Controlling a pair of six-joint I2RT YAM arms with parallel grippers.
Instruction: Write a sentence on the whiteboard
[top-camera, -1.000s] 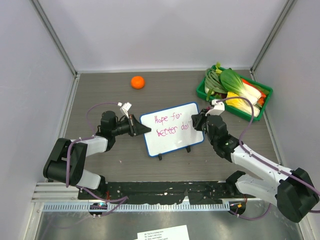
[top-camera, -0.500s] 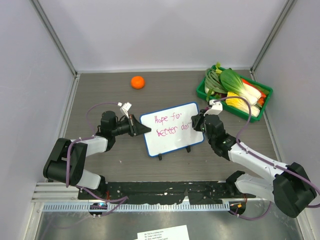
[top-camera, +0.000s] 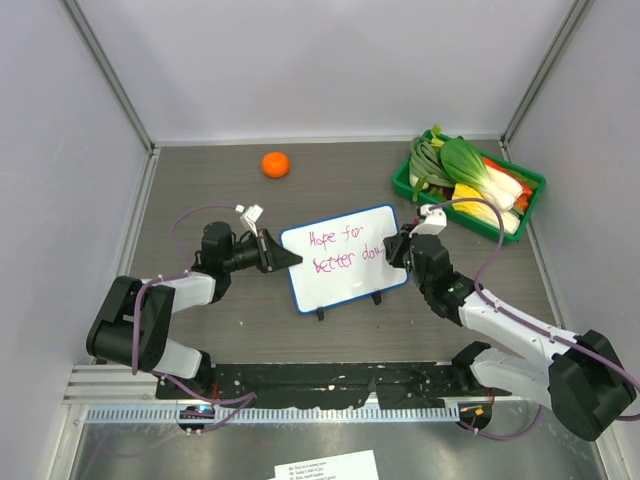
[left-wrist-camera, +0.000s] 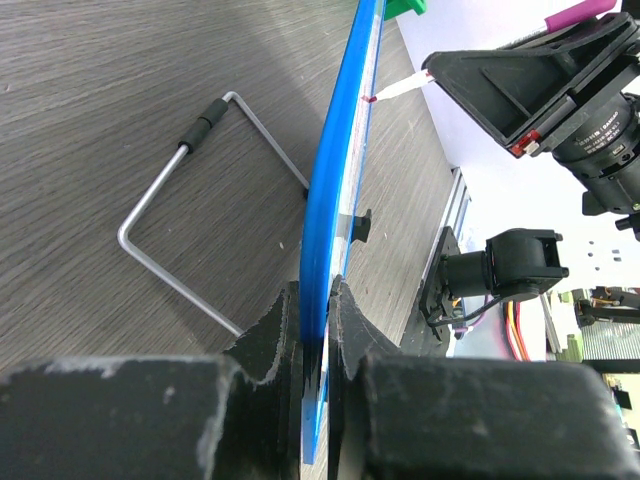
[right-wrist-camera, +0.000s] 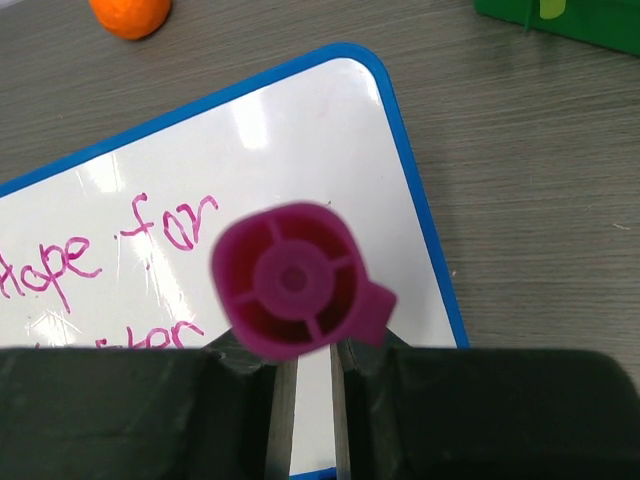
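Growing by a stroke, the pink handwritten sentence (top-camera: 345, 263) on the small blue-framed white whiteboard (top-camera: 345, 290) nears completion as the right gripper (top-camera: 394, 250), grasping a magenta plastic marker (right-wrist-camera: 292, 280), edges rightward, the left gripper (top-camera: 292, 258) clamping the board's left edge.

One camera sits high up behind the arms and looks down on the whole counter (top-camera: 200, 190). The left wrist camera looks from very close along the thin edge of the whiteboard (left-wrist-camera: 345, 150). The right wrist camera looks down on its white face. All three see it.
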